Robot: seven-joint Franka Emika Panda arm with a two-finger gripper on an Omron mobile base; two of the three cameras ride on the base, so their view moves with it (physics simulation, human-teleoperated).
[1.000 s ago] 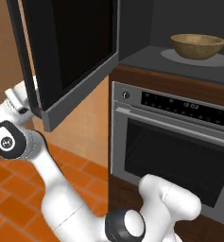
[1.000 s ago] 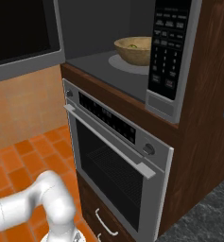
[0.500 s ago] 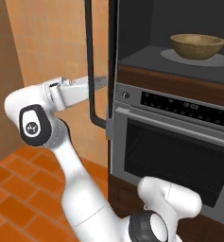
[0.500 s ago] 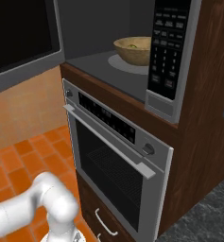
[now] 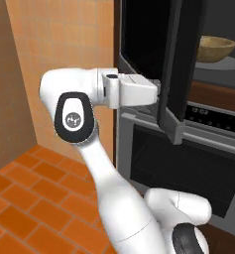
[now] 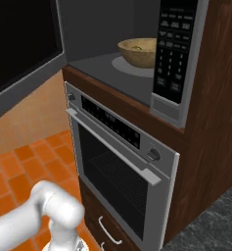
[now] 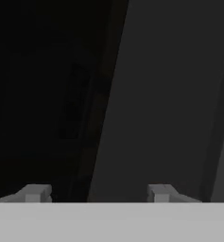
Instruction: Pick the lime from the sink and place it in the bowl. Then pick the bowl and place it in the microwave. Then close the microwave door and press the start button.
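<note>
We see the microwave [image 6: 112, 59] with its microwave door [image 5: 181, 74] swung partway shut, standing at twelve o'clock from our gripper [image 7: 97, 193], whose fingers are spread and hold nothing. The door looks stiff, smooth and hinged; we would push its outer frame. The bowl [image 6: 137, 51] sits inside with the lime [image 6: 136, 47].

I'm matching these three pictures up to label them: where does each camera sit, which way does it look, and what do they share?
Left base view: behind the arm to its left, facing the microwave door; the white arm reaches the hand to the door's outer face.
Right base view: behind the arm to its right, looking into the microwave above the oven; an arm link shows at lower left.
Hand view: on the hand, looking along the gripper, jaws apart, close to the dark door.
Shared: both base views show the bowl inside the microwave.
</note>
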